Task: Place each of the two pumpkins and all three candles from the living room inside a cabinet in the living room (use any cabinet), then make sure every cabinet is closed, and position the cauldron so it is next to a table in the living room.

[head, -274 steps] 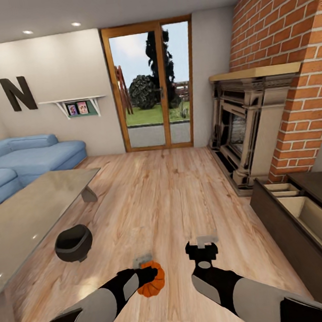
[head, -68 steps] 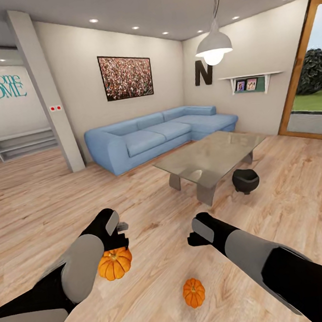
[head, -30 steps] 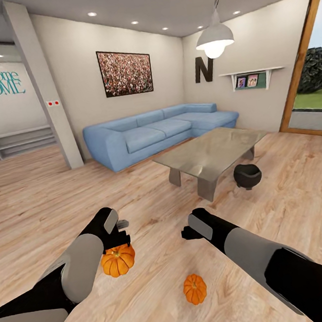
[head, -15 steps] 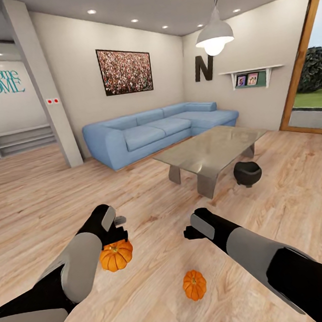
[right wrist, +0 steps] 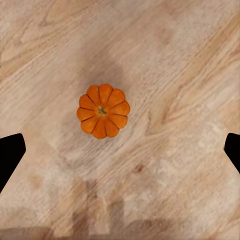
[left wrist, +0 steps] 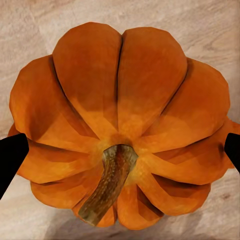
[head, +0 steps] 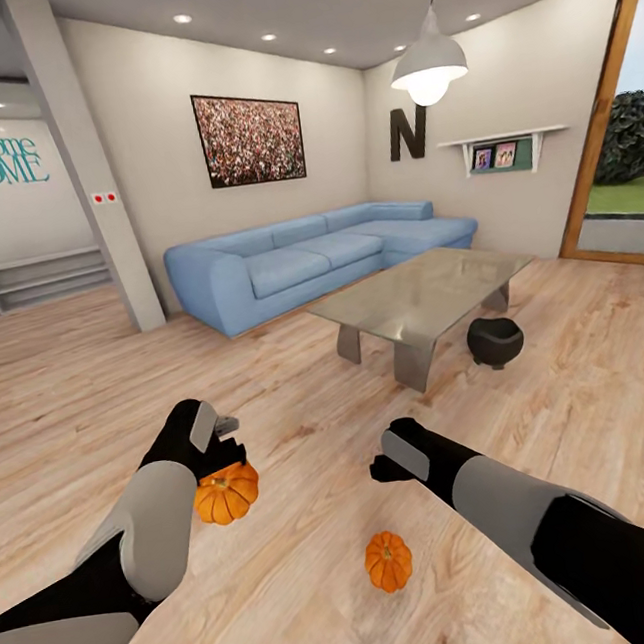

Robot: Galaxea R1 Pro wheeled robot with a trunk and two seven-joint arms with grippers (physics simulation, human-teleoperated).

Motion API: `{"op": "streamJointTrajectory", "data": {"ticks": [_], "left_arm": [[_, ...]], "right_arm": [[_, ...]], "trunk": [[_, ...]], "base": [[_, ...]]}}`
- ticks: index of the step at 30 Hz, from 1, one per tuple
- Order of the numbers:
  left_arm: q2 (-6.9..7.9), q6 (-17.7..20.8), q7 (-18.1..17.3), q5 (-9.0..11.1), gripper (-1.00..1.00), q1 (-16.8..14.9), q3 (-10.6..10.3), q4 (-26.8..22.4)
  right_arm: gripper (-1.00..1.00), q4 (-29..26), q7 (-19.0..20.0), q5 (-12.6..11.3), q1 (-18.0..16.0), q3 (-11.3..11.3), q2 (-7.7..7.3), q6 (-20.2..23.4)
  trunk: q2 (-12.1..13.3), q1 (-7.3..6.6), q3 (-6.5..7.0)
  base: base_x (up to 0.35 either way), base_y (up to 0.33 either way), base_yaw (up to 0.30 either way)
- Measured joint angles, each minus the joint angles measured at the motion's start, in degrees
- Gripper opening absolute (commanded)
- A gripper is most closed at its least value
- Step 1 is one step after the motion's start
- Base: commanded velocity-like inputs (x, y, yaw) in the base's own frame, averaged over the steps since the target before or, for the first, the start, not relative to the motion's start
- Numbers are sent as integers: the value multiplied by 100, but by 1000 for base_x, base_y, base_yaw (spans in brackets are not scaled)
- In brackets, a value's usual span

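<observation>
Head view: my left hand [head: 221, 462] grips 1 pumpkin [head: 225, 494] at lower left; my right hand [head: 383, 469], fingers spread, hovers above the 2nd pumpkin [head: 389, 561] on the floor [head: 302, 405].

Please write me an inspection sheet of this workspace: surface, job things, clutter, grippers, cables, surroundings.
Surface: light wood plank floor.
Job's things: bright-orange pumpkin in the left gripper; second small orange pumpkin lying on the floor; round black cauldron beside the glass-topped coffee table.
Clutter: nothing seen.
Grippers: left gripper shut on a pumpkin; right gripper open, above the floor pumpkin.
Cables: nothing seen.
Surroundings: blue corner sofa, white pendant lamp.
</observation>
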Motion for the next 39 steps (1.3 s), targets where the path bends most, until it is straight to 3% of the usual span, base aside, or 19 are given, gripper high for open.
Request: {"op": "streamJointTrajectory", "data": {"ticks": [11, 23, 31, 36, 38, 39], "left_arm": [[10, 1, 19, -10, -100, -2, 10, -21], [-8, 8, 19, 1, -100, -3, 12, -165], [16, 28, 14, -2, -100, -27, -7, -390], [36, 91, 12, -4, -100, -269, -7, -507], [52, 90, 5, 30, -100, -512, 2, -214], [90, 103, 3, -16, -100, -779, 6, 212]], "right_arm": [[100, -876, -38, 45, -19, -33, -9, 24], [100, -991, -44, 51, -109, -33, -32, 34], [100, -953, -14, 40, -121, -25, -47, 11], [100, -942, -5, 35, -122, -13, -98, 9], [100, -940, -3, 31, -122, -7, -132, 8], [100, -939, -1, 29, -121, -7, -148, 13]], "trunk": [[-441, 242, -197], [-921, 505, -413], [-933, 526, -589], [-940, 539, -700], [-942, 544, -745], [-944, 547, -767]], "base": [[0, 0, 0], [0, 0, 0], [0, 0, 0], [0, 0, 0], [0, 0, 0], [0, 0, 0]]}}
